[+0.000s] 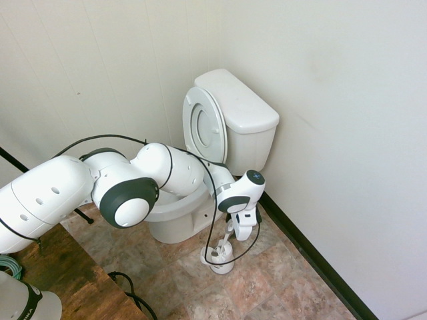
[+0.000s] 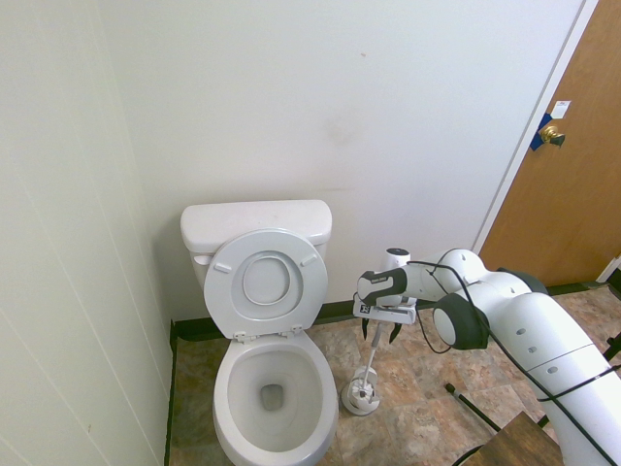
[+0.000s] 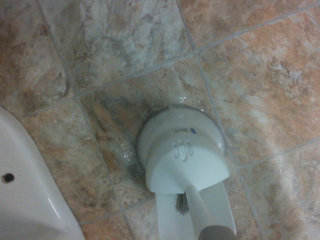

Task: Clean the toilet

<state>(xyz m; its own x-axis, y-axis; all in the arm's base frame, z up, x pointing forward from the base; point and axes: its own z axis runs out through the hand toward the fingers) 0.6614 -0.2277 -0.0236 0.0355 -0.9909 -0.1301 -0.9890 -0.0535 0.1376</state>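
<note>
The white toilet (image 2: 229,390) stands against the wall with its round lid (image 2: 267,282) raised against the tank (image 1: 244,119), so the bowl is uncovered. To its right on the floor is a small white brush holder (image 2: 361,396) with a toilet brush handle (image 2: 373,361) standing up out of it. My gripper (image 2: 378,335) hangs just above the holder, pointing down. It is open, with one dark finger on each side of the handle's upper end. From the other side the gripper (image 1: 239,235) is over the holder (image 1: 219,257). The wrist view looks straight down on the holder (image 3: 182,155).
The floor is brown and grey tile (image 3: 125,45). A white wall with a dark baseboard (image 1: 313,257) runs close behind the holder. A wooden door (image 2: 572,175) is at the far right. A brown wooden surface (image 1: 67,273) sits near the arm's base. The toilet's foot (image 3: 25,190) is beside the holder.
</note>
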